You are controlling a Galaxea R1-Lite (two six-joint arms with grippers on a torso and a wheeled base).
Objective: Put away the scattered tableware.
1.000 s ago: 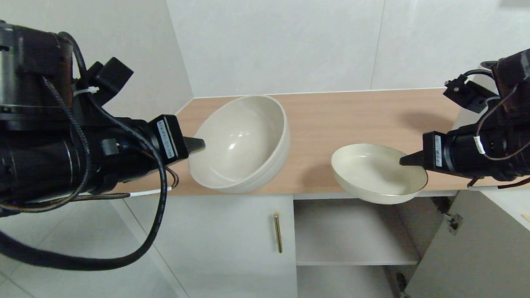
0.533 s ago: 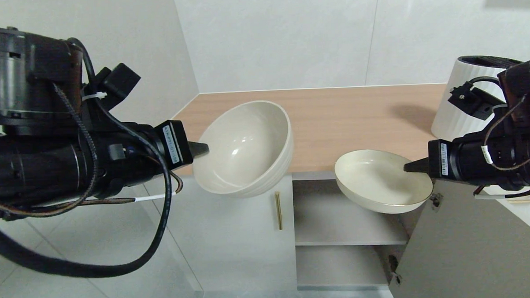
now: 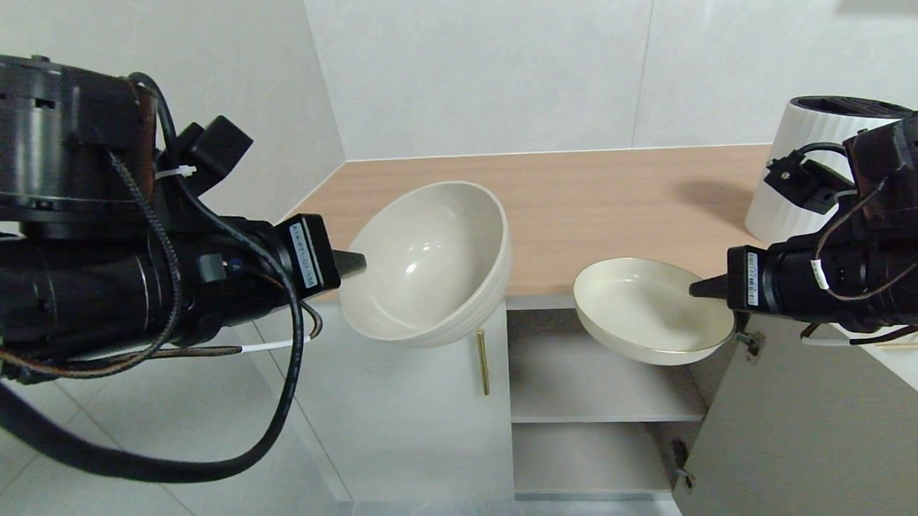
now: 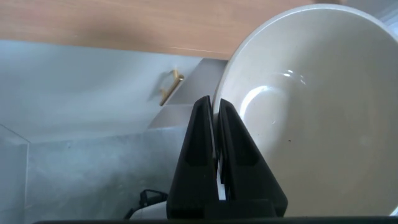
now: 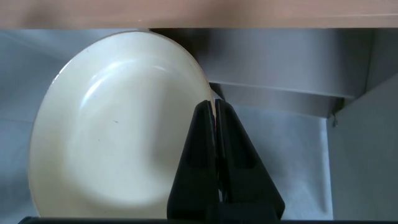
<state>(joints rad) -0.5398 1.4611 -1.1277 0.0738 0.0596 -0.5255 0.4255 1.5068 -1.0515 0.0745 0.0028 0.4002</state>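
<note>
A deep cream bowl (image 3: 429, 263) hangs tilted in the air in front of the wooden counter (image 3: 579, 200), its rim pinched by my left gripper (image 3: 351, 260), which is shut on it. In the left wrist view the bowl (image 4: 311, 118) rises from the shut gripper (image 4: 216, 118). To the right, a shallow cream plate (image 3: 648, 309) is held by its rim in my right gripper (image 3: 703, 286), above the open cabinet (image 3: 593, 375). The right wrist view has the plate (image 5: 118, 124) and the gripper (image 5: 214, 115) clamped on its edge.
A white ribbed container (image 3: 807, 162) stands on the counter at the right. Below, the cabinet's right door (image 3: 801, 429) swings open, showing two bare shelves; the left door with a brass handle (image 3: 480, 362) is closed. Grey tile floor lies to the left.
The head view has shifted back, showing more of the cabinet and floor. Both arms have carried bowl and plate off the counter's front edge; the plate now hangs before the open cabinet.
</note>
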